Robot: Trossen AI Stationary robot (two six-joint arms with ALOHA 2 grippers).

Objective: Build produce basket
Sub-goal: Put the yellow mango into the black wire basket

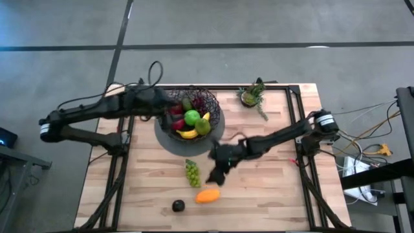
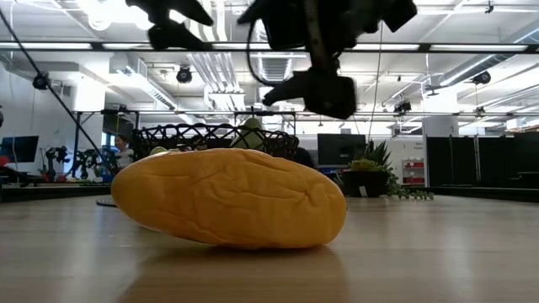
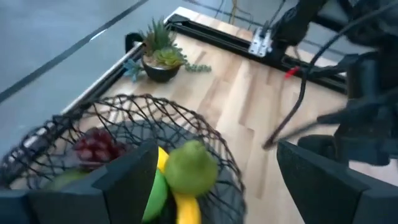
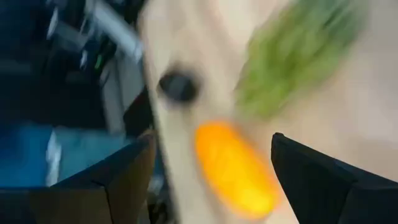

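A: Where does the round dark-brown wire-mesh basket [image 1: 194, 115] sit?

B: Toward the far side of the pale wooden counter [image 1: 272, 188], on a flat grey round disc [image 1: 169, 144]. Inside lie a yellow banana [image 1: 187, 134], a green apple [image 1: 192, 117], a green pear [image 1: 204, 126] and dark red grapes [image 3: 96, 147].

A: And the left gripper [image 3: 205, 186]?

B: It hovers over the basket's left rim, its jaws spread wide with nothing between them.

A: The right gripper [image 1: 216, 175]?

B: Out over the middle of the counter, just above the orange oblong fruit [image 1: 207, 195]. Its jaws stand apart and empty; the wrist view shows that fruit [image 4: 235, 168] between the two dark fingers, lower down.

A: What else lies loose?

B: A bunch of green grapes [image 1: 192, 172] just left of the right gripper, and a small dark round avocado [image 1: 178, 206] near the front edge, left of the orange fruit. A small green potted plant [image 1: 252, 94] stands at the far edge.
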